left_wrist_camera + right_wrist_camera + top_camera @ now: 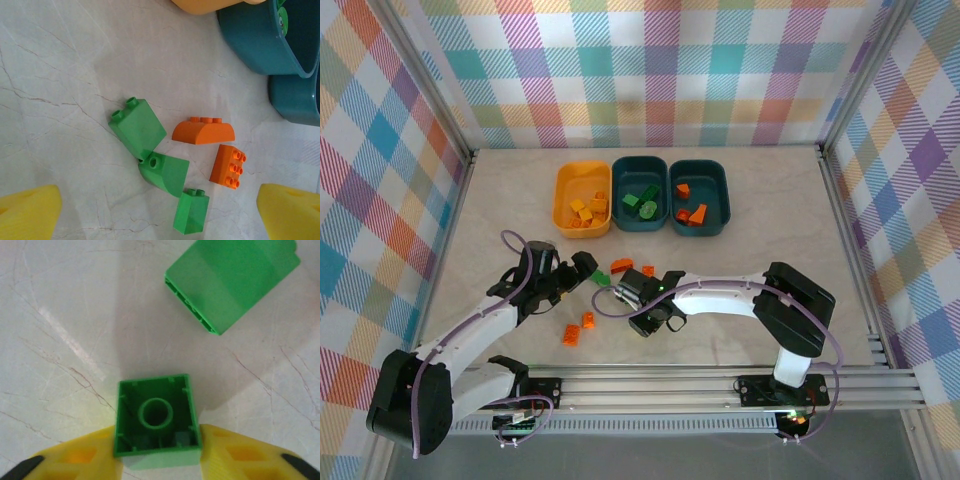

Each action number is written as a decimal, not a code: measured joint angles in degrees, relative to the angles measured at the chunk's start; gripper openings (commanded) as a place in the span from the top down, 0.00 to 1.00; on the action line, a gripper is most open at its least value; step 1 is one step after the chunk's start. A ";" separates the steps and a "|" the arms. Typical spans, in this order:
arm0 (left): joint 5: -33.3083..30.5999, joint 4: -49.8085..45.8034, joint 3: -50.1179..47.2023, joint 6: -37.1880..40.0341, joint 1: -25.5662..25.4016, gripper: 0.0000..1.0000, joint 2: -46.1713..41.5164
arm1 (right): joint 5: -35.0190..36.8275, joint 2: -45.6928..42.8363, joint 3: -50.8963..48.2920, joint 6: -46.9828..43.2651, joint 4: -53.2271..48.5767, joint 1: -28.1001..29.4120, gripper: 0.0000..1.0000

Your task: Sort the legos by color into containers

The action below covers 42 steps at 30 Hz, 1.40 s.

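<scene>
Toward twelve o'clock, side by side: yellow-orange tub (582, 178) with yellow bricks (582, 210), middle teal tub (640, 170) with green pieces (640, 203), right teal tub (712, 185) with orange pieces (690, 212). At their six o'clock, scattered: loose orange bricks (589, 321), plus upturned green brick (156, 420) showing its hollow underside, tipped green brick (232, 282) at its one o'clock.

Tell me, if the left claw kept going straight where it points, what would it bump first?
Probably the small green brick lying just ahead of the open left gripper, with a curved green brick close beyond it. Depth is unclear, so the table may come first.
</scene>
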 measured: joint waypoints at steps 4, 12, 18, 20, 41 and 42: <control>-0.90 -1.11 0.00 0.37 0.00 0.00 0.00 | 0.81 -0.11 0.11 -0.74 0.20 0.00 0.69; -5.16 -5.53 0.66 0.28 0.42 0.00 -0.96 | 2.67 -0.68 6.14 -2.89 1.70 -2.99 0.71; -7.96 -10.60 0.72 -0.63 6.27 0.00 -7.58 | 4.11 1.18 20.46 -4.85 3.04 -13.97 0.70; -7.80 -10.93 0.20 -0.98 8.52 0.00 -9.46 | 4.98 4.68 26.91 -5.35 4.11 -17.68 0.70; 7.41 -7.28 0.94 3.65 10.49 0.00 3.56 | 5.75 21.38 43.60 -4.42 0.24 -27.65 0.29; 6.93 -7.48 1.33 3.89 10.49 0.00 2.82 | 6.16 17.07 38.99 -4.00 1.46 -26.40 0.29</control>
